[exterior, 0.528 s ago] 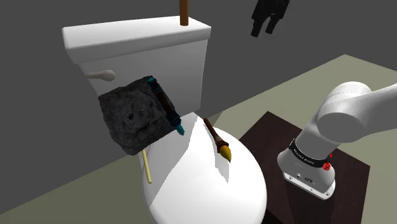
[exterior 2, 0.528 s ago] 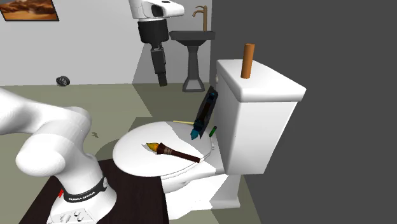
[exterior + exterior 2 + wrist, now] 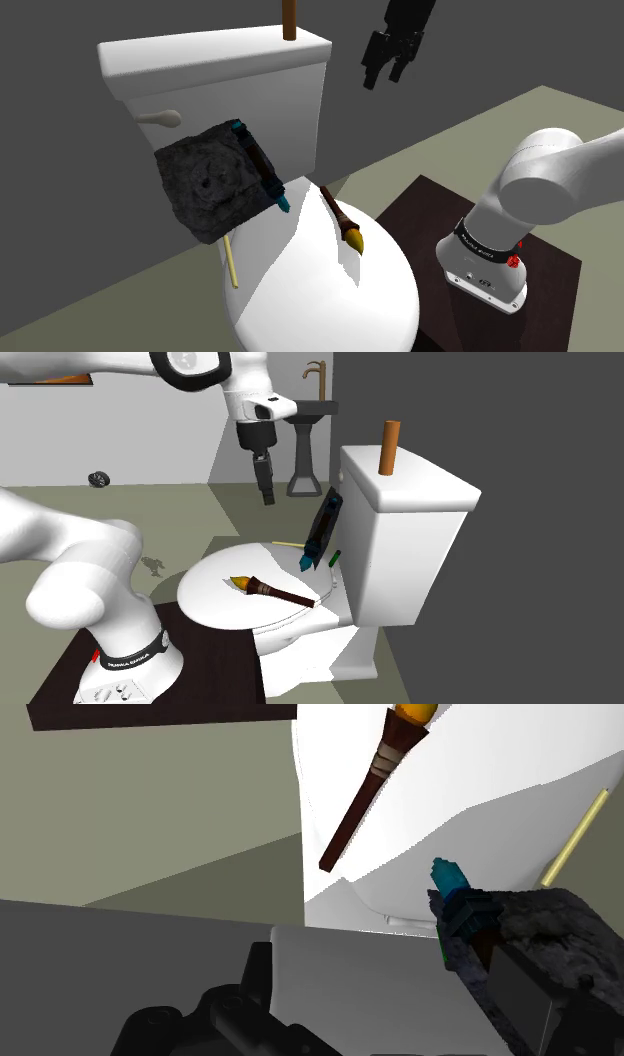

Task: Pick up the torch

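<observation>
The torch (image 3: 342, 222) is a dark brown stick with a yellow-orange head, and it lies flat on the white toilet lid (image 3: 330, 300). From the second exterior view the torch (image 3: 272, 590) lies across the lid with its head pointing away from the tank. My gripper (image 3: 383, 80) hangs high in the air above and to the right of the tank, fingers apart and holding nothing. The gripper (image 3: 268, 498) is well above the lid and points down. Through the wrist camera the torch (image 3: 372, 784) lies ahead on the lid.
A rough dark slab (image 3: 210, 182) with a teal-tipped tool (image 3: 262, 165) leans against the tank (image 3: 215, 75). A thin yellow stick (image 3: 232, 262) lies beside it. A brown cylinder (image 3: 390, 447) stands on the tank top. A pedestal sink (image 3: 304, 422) stands behind.
The gripper has come down and moved toward the shoulder view's left, closer to the tank. The torch and the other things have not moved.
</observation>
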